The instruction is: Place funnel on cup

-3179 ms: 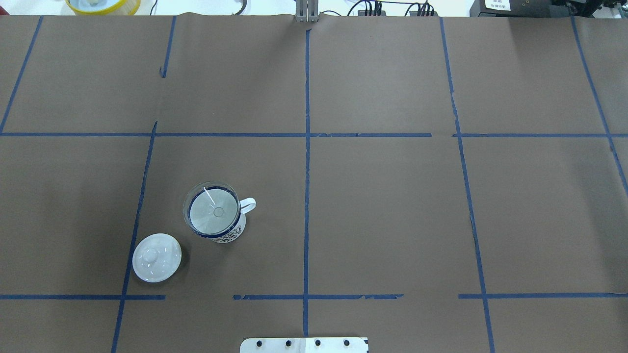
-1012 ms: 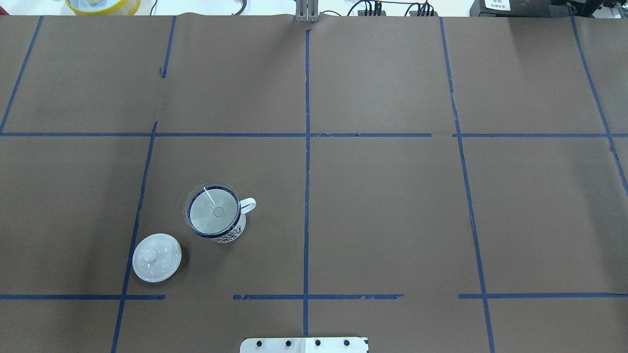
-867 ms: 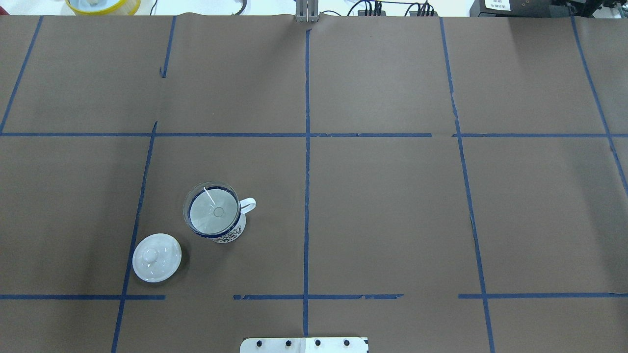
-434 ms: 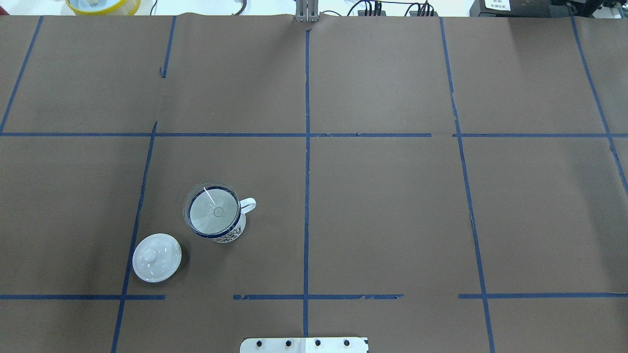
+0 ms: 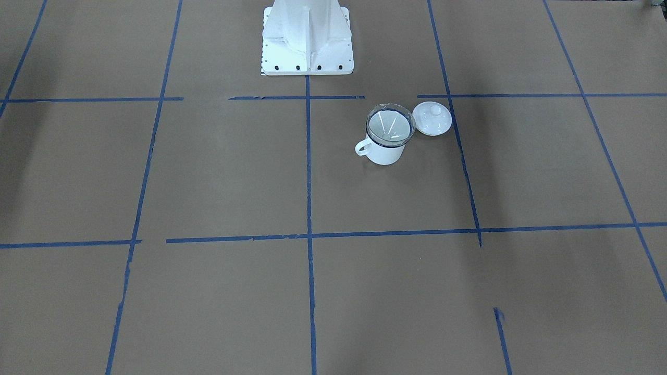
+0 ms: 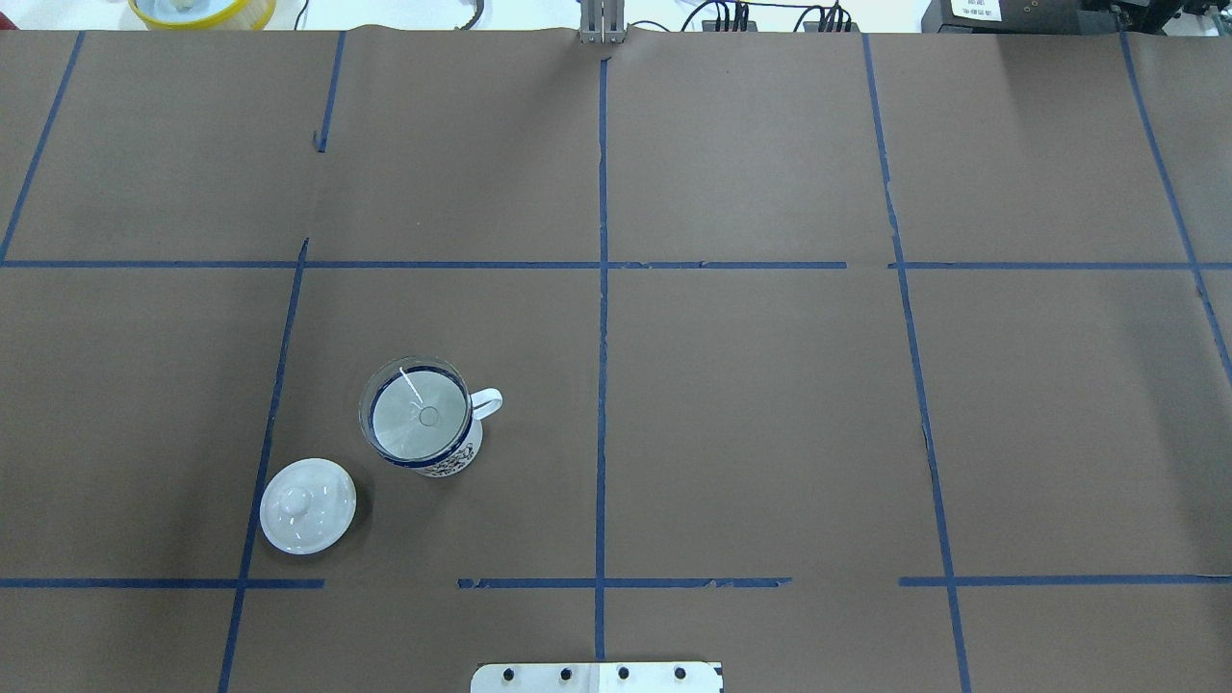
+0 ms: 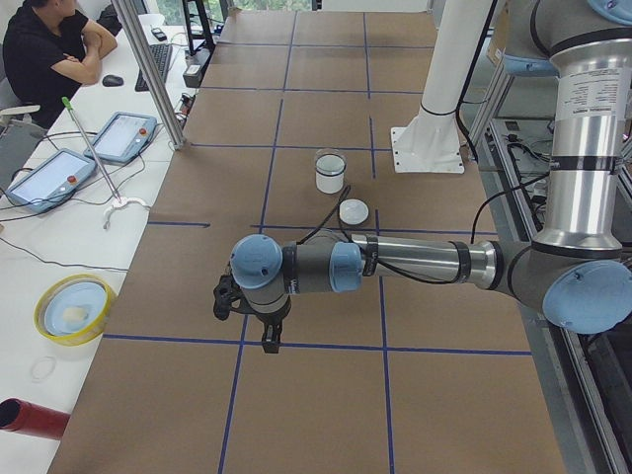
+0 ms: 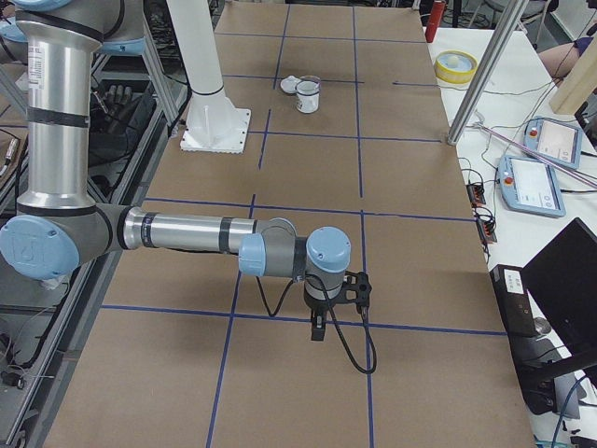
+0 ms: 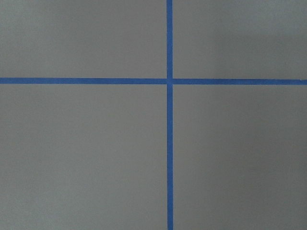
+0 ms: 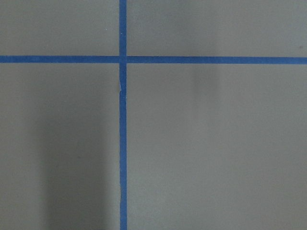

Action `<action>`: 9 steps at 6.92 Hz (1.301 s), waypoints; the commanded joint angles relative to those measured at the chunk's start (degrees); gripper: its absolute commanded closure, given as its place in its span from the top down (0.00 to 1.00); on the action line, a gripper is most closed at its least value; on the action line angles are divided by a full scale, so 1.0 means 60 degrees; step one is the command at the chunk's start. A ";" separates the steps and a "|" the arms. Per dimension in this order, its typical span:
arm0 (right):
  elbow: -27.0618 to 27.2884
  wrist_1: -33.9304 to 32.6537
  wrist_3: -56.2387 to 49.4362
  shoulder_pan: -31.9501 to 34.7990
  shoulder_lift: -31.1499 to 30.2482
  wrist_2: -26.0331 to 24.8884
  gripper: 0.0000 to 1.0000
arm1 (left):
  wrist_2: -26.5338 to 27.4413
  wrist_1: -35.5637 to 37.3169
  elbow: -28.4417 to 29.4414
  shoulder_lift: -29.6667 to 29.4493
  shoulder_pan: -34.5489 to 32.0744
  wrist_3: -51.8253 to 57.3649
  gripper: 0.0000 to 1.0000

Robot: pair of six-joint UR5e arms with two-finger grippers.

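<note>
The clear funnel (image 6: pixel 416 414) sits in the mouth of the white cup (image 6: pixel 454 462), spout down, on the robot's left half of the table. Both also show in the front-facing view, the funnel (image 5: pixel 391 123) on the cup (image 5: pixel 386 154). My left gripper (image 7: pixel 269 342) hangs over the brown paper far from the cup and shows only in the exterior left view; I cannot tell if it is open or shut. My right gripper (image 8: pixel 318 331) shows only in the exterior right view, far from the cup (image 8: pixel 309 99); I cannot tell its state. Both wrist views show only paper and blue tape.
A round white knobbed lid (image 6: pixel 308 505) lies on the table beside the cup. The white robot base (image 5: pixel 307 41) stands at the table's near edge. A yellow bowl (image 7: pixel 74 308), tablets and a seated person (image 7: pixel 49 49) are on the bench beyond the table.
</note>
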 commanded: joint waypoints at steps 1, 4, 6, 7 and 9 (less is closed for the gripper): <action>0.0009 0.0000 0.0000 0.0000 0.0000 0.0000 1.00 | 0.0007 0.0011 0.0164 -0.0002 -0.0004 0.0146 1.00; -0.0005 0.0000 0.0000 0.0000 0.0000 0.0000 1.00 | 0.0007 0.0070 0.0164 0.0013 0.0010 0.0146 1.00; -0.0005 0.0000 0.0000 0.0000 0.0000 0.0000 1.00 | 0.0007 0.0070 0.0150 0.0071 -0.0004 0.0146 1.00; -0.0005 0.0000 0.0000 0.0000 0.0000 0.0000 1.00 | 0.0007 0.0070 0.0164 0.0101 -0.0004 0.0146 1.00; 0.0009 0.0000 0.0000 0.0000 0.0000 0.0000 1.00 | 0.0007 0.0070 0.0208 0.0101 0.0010 0.0146 1.00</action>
